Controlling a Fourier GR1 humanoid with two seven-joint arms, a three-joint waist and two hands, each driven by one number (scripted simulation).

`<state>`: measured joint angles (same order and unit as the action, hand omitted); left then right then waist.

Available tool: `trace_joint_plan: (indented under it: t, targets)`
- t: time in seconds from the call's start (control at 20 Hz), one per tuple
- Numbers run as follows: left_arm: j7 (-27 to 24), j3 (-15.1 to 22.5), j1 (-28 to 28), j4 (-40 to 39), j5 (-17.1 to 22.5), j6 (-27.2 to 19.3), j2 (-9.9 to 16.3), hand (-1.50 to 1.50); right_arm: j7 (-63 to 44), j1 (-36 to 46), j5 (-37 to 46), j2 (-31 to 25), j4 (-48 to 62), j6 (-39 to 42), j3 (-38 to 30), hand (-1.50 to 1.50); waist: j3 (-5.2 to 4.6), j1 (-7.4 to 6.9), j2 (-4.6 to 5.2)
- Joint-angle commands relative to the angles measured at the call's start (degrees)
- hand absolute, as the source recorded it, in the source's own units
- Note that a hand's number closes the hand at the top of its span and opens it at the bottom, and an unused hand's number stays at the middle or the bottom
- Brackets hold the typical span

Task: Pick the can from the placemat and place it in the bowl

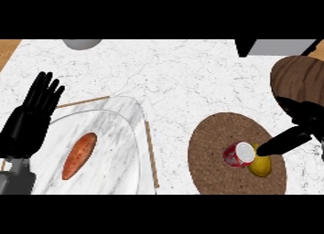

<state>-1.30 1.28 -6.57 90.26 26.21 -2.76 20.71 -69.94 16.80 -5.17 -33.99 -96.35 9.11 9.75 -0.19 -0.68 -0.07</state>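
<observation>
A red can (238,154) with a white top stands on the round brown woven placemat (215,137) at the lower right. Against the can's right side lies a yellow lemon (261,166). The dark wooden bowl (305,80) sits at the right edge, beyond the placemat. My right hand (312,121) hovers between the bowl and the can, open, and one of its fingers (281,143) stretches down to the lemon's top, just right of the can. Nothing is held in it. My left hand (31,116) rests open at the left edge, fingers up.
A marble board (117,137) lies at the lower left with an orange sweet potato (79,156) on it and a wooden strip along its right side. A grey round object (82,43) and a grey box (279,46) stand at the far edge.
</observation>
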Motion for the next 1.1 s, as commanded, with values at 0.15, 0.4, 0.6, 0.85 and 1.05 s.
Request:
trace_joint_plan:
  t: [0.15,0.4,0.6,0.85,1.05]
  targets:
    - [-1.2,0.9,-1.8,-2.3,-3.2,-2.6,-2.8,0.00,-14.2,0.7,-0.1,2.8,-2.1,-1.9,4.4,-1.50,0.10,1.05,0.02]
    - [0.6,-2.2,0.6,0.6,0.1,0.8,0.0,0.00,-12.8,-3.3,5.2,2.0,-4.2,-5.4,7.1,-1.50,0.10,0.79,-0.05]
    - [0.0,-1.4,2.8,3.0,-1.7,0.3,-1.1,0.00,-12.0,-4.8,11.0,3.6,-7.6,-8.0,8.3,-1.50,0.14,0.75,-0.11]
    - [3.4,-3.9,0.4,2.9,0.5,1.0,-0.1,0.00,-9.0,-7.0,15.4,5.1,-5.7,-7.1,9.6,-1.50,0.16,0.71,-0.04]
    - [0.3,-2.5,-0.3,-1.2,-2.3,1.9,-2.1,0.00,-5.6,-6.9,18.7,8.4,-2.3,-8.2,10.6,-1.50,0.16,0.63,0.08]
